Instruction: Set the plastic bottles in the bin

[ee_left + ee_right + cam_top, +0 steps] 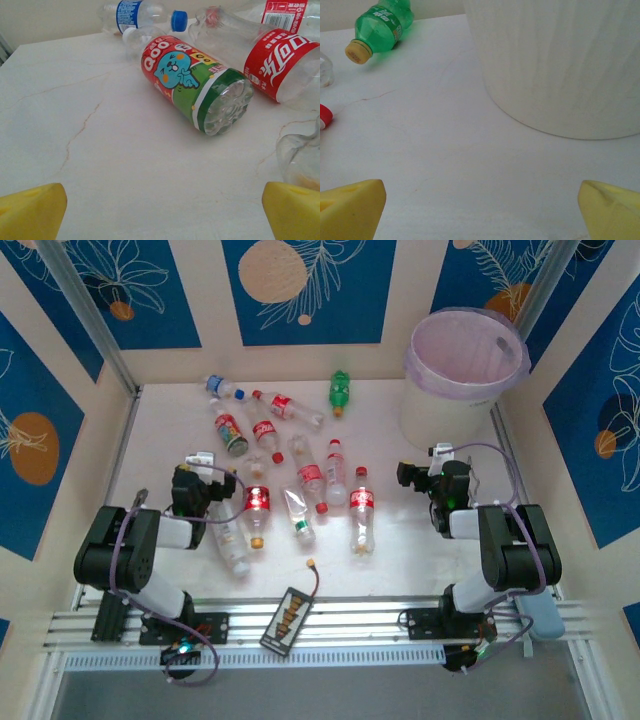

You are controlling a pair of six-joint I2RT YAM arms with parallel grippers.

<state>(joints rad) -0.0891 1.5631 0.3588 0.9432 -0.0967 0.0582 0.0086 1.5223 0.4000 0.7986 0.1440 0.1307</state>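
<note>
Left arm (130, 545) and right arm (510, 540) sit folded low, jaws wide apart.

Upper right of frame: bin (560, 65), a white ribbed wall, its base standing on the pale table (445, 150), which carries faint hairline veins. Upper left: one green bottle (380, 25) lying on its side, its orange cap (358, 52) pointing toward the lower left; below it at the left edge, a sliver of clear plastic (324, 70) and a red cap (324, 116), both cut off. Bottom corners: right gripper (480, 210), yellow fingertips (352, 207) set wide apart, bare table between them.
</note>
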